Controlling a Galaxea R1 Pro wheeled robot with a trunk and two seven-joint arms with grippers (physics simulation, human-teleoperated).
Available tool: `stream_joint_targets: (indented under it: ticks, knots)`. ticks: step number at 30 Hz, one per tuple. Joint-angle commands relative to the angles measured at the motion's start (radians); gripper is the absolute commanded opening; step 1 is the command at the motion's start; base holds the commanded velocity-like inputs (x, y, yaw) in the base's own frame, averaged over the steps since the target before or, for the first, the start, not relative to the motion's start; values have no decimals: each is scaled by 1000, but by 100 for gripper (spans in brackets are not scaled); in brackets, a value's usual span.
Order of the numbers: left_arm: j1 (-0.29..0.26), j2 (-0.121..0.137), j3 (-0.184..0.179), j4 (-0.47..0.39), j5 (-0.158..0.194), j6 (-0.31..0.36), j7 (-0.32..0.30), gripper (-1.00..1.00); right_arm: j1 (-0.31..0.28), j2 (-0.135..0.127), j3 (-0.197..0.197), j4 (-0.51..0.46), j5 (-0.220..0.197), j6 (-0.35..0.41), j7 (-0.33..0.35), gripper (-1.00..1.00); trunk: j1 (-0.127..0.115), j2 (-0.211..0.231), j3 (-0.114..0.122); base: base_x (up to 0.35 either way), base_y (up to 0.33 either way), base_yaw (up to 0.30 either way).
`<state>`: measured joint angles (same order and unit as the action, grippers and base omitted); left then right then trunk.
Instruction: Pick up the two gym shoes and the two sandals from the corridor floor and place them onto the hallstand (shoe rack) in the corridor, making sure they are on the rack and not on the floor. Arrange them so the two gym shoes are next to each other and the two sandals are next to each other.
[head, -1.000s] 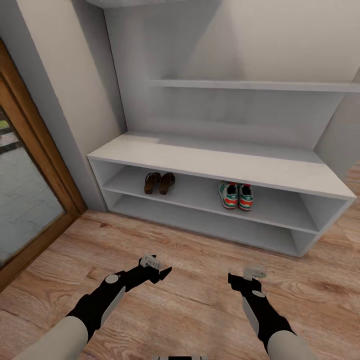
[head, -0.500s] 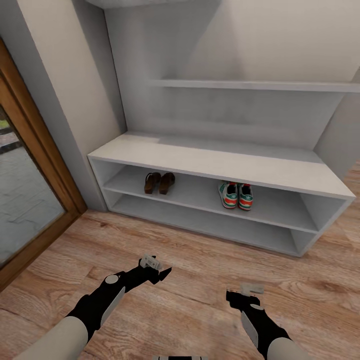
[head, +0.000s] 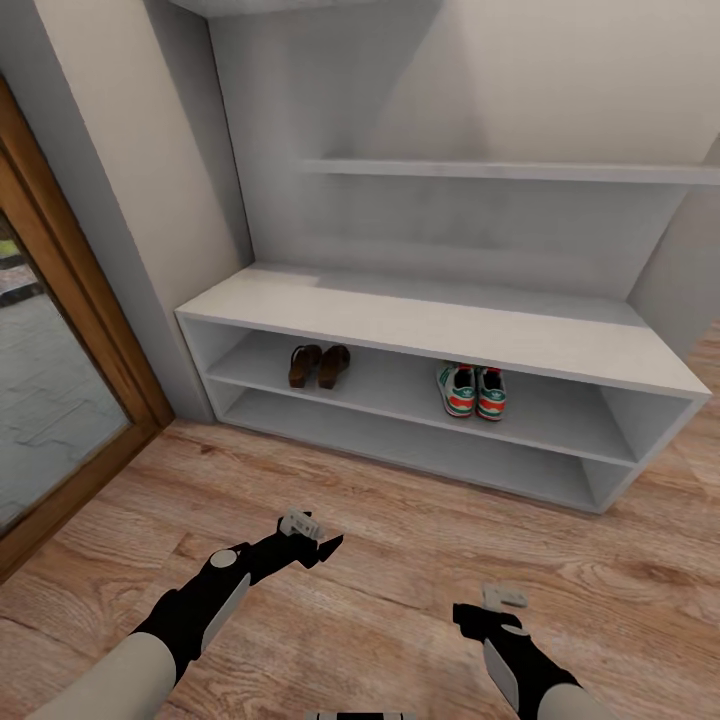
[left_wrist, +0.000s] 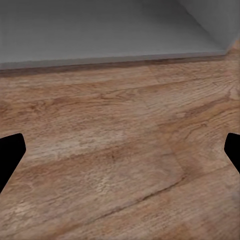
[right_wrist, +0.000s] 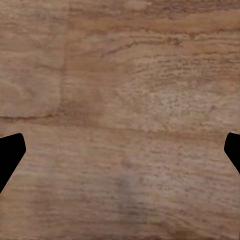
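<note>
- The right gripper (head: 478, 611) has drawn back toward the robot over the last second — it sat further out over the floor a moment ago and is now low in the head view, close to the body. Its wrist view shows the two dark fingertips (right_wrist: 11, 152) far apart at the edges with bare planks between: spread, holding nothing.
- The left gripper (head: 322, 547) has not moved. It hovers over the floor (head: 400, 570), pointed toward the rack, and its fingertips (left_wrist: 10, 150) are likewise wide apart with nothing between them.
- Ahead, the rack (head: 440, 335) is unchanged. The two sandals (head: 318, 365) stand side by side on its upper open shelf, toward the left, touching or nearly so.
- The two gym shoes (head: 472, 390) stand side by side on the same shelf, right of the middle and well apart from the sandals.
- No shoe is to be seen on the planks in front of the rack.
- What this means, as I judge it: both pairs are up, each pair together, and the right arm's retreat reads as backing away after the last placement — the task looks finished, with nothing left to do but clear the arms.
</note>
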<state>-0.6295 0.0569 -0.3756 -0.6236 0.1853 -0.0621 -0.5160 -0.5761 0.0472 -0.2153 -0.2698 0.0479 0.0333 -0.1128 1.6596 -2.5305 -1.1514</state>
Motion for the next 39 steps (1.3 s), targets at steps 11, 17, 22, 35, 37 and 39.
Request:
stream_joint_targets:
  ticks: [11,17,22,35,37,39]
  knots:
    - [-1,0,-8,1,8,-4,2,100,0,0,-3,135,8,4,-2,100,0,0,-1,0,0,0]
    - [-1,0,-8,1,8,-4,2,100,0,1,-3,153,9,4,-2,100,0,0,-1,0,0,0]
    - [-1,0,-8,1,8,-4,2,100,0,1,-3,158,9,4,-2,100,0,0,-1,0,0,0]
    - [-1,0,-8,1,8,-4,1,100,0,2,-3,161,9,4,-2,100,0,0,-1,0,0,0]
    - [-1,0,-7,1,8,-3,2,100,0,1,-3,161,9,5,-2,100,0,0,-1,0,0,0]
    - [-1,0,-7,1,8,-4,1,100,0,1,-3,161,9,5,-2,100,0,0,-1,0,0,0]
